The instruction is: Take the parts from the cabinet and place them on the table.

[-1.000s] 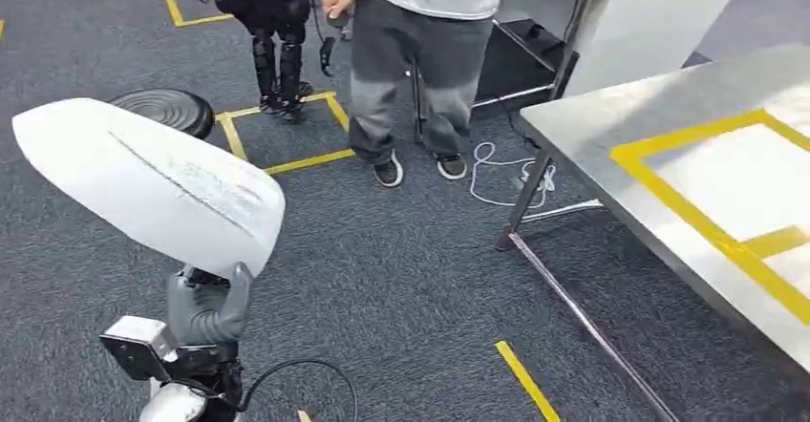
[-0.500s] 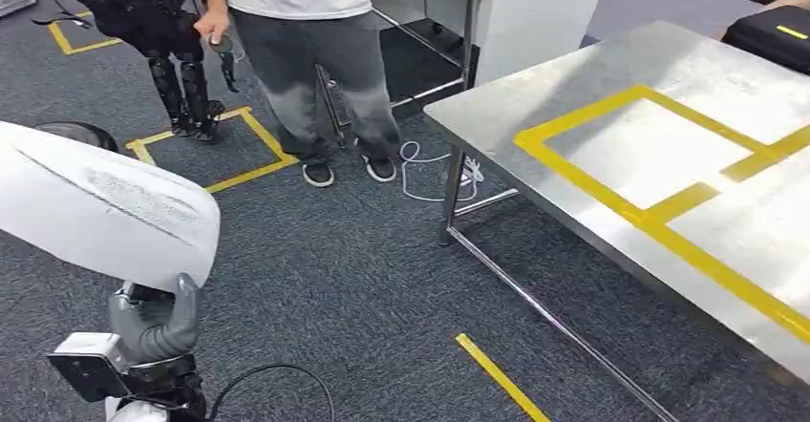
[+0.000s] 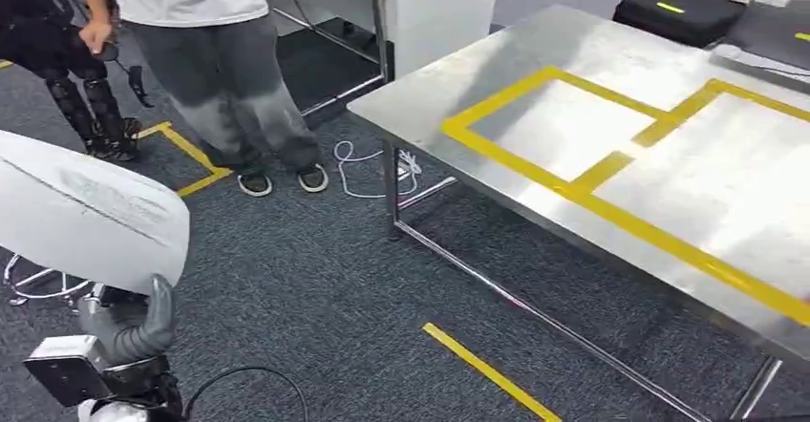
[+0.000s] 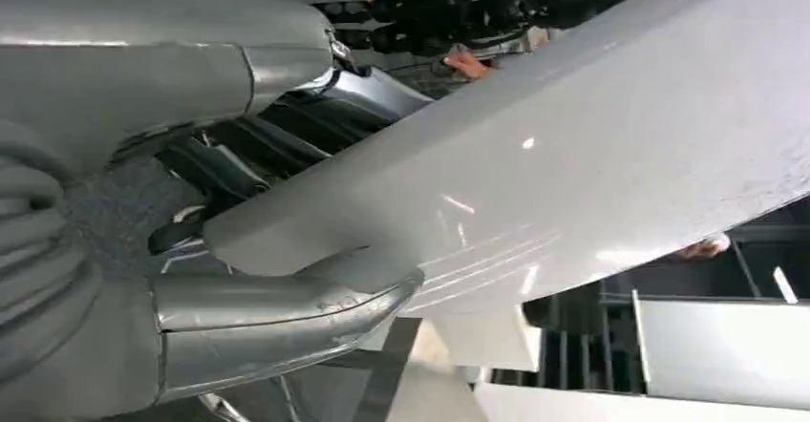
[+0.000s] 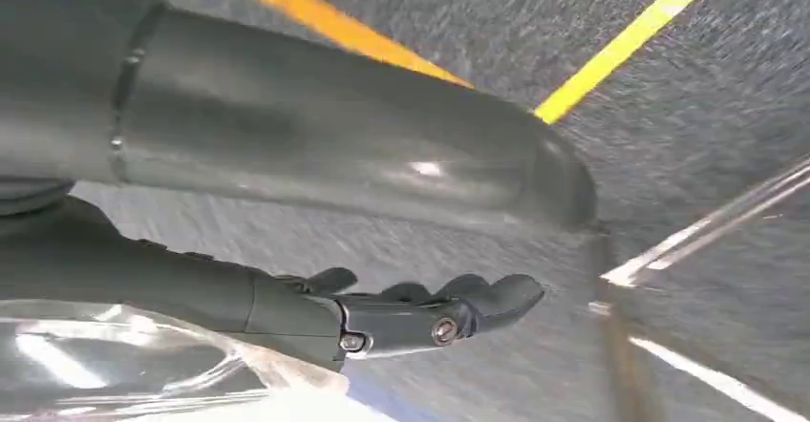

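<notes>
A large white curved part (image 3: 86, 217) sits at the left of the head view, held up from below by my left hand (image 3: 124, 327). The left wrist view has the same white part (image 4: 573, 155) running across the picture, with the grey thumb and palm of my left hand (image 4: 191, 250) clamped around its edge. My right hand (image 5: 382, 279) hangs over the carpet, fingers stretched out and holding nothing. The steel table (image 3: 611, 69) with yellow tape rectangles stands to the right, apart from the part.
A person (image 3: 210, 59) in grey trousers stands at the back left beside another robot's dark legs (image 3: 76, 88). A white cable (image 3: 368, 169) lies near the table leg. A black case (image 3: 676, 11) rests on the table's far side. Yellow tape (image 3: 487, 369) marks the carpet.
The whole view has swung to the right: the table now takes up more of the picture, and the person and the floor marks have slid left. My left hand still holds the white part.
</notes>
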`<state>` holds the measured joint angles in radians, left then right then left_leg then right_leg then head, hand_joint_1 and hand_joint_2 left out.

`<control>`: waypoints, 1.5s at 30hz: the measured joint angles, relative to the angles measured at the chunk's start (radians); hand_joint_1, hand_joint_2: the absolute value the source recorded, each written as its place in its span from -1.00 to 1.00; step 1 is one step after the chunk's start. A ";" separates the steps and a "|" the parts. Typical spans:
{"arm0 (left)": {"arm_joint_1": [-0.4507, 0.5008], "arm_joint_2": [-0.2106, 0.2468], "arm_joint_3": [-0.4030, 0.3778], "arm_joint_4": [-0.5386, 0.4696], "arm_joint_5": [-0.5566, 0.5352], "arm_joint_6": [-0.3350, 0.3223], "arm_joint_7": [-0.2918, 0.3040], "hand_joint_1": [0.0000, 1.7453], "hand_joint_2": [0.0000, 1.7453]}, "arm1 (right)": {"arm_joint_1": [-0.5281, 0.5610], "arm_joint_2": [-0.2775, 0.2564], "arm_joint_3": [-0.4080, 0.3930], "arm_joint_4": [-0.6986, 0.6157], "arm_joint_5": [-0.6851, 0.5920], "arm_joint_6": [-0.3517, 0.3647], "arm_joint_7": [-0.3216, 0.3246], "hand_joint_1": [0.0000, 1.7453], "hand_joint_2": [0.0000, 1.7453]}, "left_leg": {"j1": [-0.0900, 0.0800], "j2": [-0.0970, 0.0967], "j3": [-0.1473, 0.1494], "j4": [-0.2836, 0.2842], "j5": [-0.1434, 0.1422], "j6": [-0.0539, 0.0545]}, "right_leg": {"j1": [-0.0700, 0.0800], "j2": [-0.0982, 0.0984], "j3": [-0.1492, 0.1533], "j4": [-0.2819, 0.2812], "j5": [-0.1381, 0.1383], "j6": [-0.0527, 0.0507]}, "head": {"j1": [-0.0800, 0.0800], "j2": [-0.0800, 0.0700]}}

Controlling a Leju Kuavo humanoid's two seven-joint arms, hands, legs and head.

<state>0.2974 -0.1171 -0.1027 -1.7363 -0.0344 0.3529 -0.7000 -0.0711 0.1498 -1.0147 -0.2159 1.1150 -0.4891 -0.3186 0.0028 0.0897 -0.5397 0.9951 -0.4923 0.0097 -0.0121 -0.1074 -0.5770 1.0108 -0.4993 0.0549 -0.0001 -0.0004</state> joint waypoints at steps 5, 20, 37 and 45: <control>0.026 -0.029 0.069 -0.046 0.021 -0.052 -0.001 1.00 1.00 | 0.009 0.016 -0.017 0.000 0.001 0.005 0.062 -1.00 -1.00 | 0.003 0.034 0.012 0.021 -0.029 -0.027 | 0.000 0.066 0.008 0.001 0.004 -0.047 | -0.006 0.000; 0.048 -0.076 0.116 -0.072 -0.058 -0.149 -0.002 1.00 1.00 | 0.005 0.061 -0.088 0.003 -0.064 0.028 0.083 -1.00 -1.00 | -0.003 -0.153 -0.009 0.005 0.005 0.025 | 0.011 0.264 -0.013 -0.003 0.016 -0.038 | -0.010 0.000; 0.011 -0.074 0.078 -0.044 -0.064 -0.088 -0.002 1.00 1.00 | -0.012 0.043 -0.091 0.003 -0.022 0.037 0.044 -1.00 -1.00 | 0.009 -0.041 0.002 0.054 -0.058 -0.026 | -0.003 0.089 0.017 -0.014 0.013 -0.048 | -0.010 0.000; 0.013 -0.072 0.069 -0.039 -0.004 -0.066 -0.002 1.00 1.00 | -0.003 0.040 -0.090 0.003 -0.012 0.040 0.072 -1.00 -1.00 | 0.011 -0.118 -0.026 0.088 -0.004 -0.014 | -0.001 0.204 0.019 -0.012 0.018 -0.052 | -0.011 0.000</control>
<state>0.3101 -0.1892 -0.0340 -1.7758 -0.0389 0.2865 -0.7019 -0.0739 0.1900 -1.1044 -0.2129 1.1033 -0.4494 -0.2471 0.0138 -0.0283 -0.5654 1.0834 -0.4967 -0.0043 -0.0129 0.0969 -0.5581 0.9992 -0.4811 0.0027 -0.0111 -0.0004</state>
